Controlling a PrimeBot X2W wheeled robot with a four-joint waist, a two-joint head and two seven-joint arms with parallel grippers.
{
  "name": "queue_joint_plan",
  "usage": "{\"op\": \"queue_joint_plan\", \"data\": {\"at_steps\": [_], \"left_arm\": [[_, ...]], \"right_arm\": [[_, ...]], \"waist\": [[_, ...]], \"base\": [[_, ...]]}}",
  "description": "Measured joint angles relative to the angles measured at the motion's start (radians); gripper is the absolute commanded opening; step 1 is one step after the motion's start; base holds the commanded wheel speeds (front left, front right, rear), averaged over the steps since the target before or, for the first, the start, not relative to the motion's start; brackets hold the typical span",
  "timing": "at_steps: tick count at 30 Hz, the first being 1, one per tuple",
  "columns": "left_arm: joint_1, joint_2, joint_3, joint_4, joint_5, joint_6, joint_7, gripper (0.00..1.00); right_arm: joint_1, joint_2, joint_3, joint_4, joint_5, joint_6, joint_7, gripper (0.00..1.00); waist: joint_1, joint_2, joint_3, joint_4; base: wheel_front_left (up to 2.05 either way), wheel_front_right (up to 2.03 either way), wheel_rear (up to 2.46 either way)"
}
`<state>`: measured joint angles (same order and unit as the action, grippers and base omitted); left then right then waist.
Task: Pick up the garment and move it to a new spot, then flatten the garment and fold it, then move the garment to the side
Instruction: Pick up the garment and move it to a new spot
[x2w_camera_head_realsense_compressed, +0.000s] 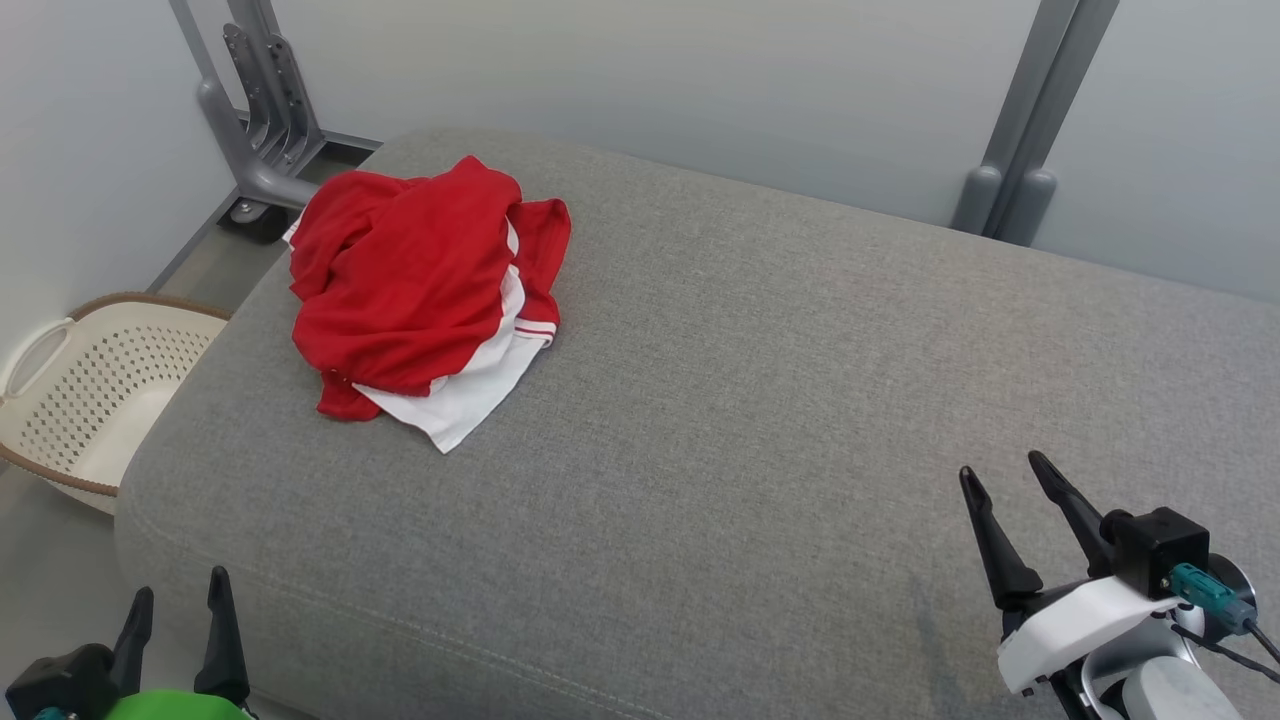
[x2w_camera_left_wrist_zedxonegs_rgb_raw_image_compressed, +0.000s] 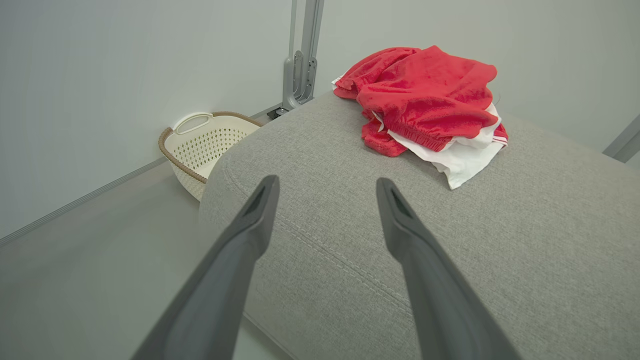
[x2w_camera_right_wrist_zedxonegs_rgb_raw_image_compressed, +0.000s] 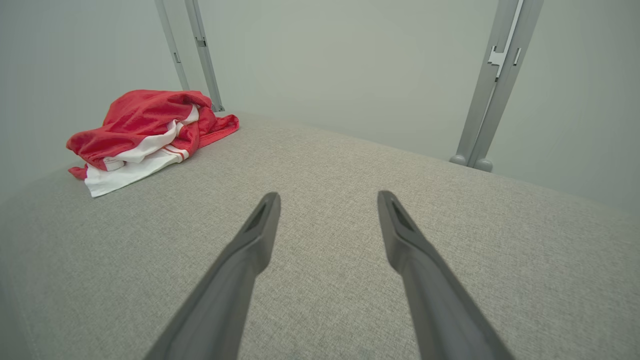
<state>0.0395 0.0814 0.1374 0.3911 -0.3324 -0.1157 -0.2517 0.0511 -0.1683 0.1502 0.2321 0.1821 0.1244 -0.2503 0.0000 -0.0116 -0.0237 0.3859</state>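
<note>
Your left pincer (x2w_camera_head_realsense_compressed: 180, 590) and right pincer (x2w_camera_head_realsense_compressed: 1003, 465) stand open and empty; pinch the garment (x2w_camera_head_realsense_compressed: 410, 270), likely limp and light, at its raised red folds.

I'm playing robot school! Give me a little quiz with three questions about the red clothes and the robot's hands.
1. True or false: the red and white garment lies flat and neatly folded on the grey cushion.
2. The left gripper and right gripper are: A) both open and empty, B) both shut on the garment, C) one open, one shut.
3. Fill in: the cream basket stands on the ____ beside the cushion.

Key:
1. False, it is a crumpled heap.
2. A.
3. floor.
</note>
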Motion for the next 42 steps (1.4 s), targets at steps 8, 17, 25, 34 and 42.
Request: {"op": "queue_joint_plan", "data": {"at_steps": [8, 17, 25, 34, 42], "left_arm": [[0.002, -0.002, 0.024, -0.016, -0.001, 0.000, 0.000, 1.00], [-0.059, -0.009, 0.017, -0.021, -0.024, -0.008, 0.000, 1.00], [-0.261, -0.036, -0.016, 0.064, -0.141, -0.008, 0.159, 1.00], [-0.481, -0.038, 0.026, 0.130, -0.244, -0.002, 0.309, 1.00], [-0.560, -0.030, 0.052, 0.199, -0.252, 0.038, 0.362, 1.00]], "right_arm": [[0.000, -0.002, 0.005, 0.001, -0.002, 0.000, 0.000, 1.00], [0.000, -0.024, 0.006, -0.013, -0.003, 0.000, 0.000, 1.00], [-0.026, -0.080, 0.048, -0.039, -0.016, 0.000, 0.000, 1.00], [-0.082, -0.125, 0.065, -0.065, -0.023, 0.000, 0.000, 1.00], [-0.154, -0.151, 0.065, -0.087, -0.024, 0.000, -0.002, 1.00]], "waist": [[0.0000, 0.0000, 0.011, -0.013], [0.0000, 0.0000, 0.055, -0.027], [0.0000, 0.0000, 0.147, -0.035], [0.0000, 0.0000, 0.260, -0.056], [0.0000, 0.0000, 0.351, -0.081]], "base": [[0.00, 0.00, 0.00], [0.00, 0.00, 0.00], [0.00, 0.00, 0.00], [0.00, 0.00, 0.00], [0.00, 0.00, 0.00]]}}
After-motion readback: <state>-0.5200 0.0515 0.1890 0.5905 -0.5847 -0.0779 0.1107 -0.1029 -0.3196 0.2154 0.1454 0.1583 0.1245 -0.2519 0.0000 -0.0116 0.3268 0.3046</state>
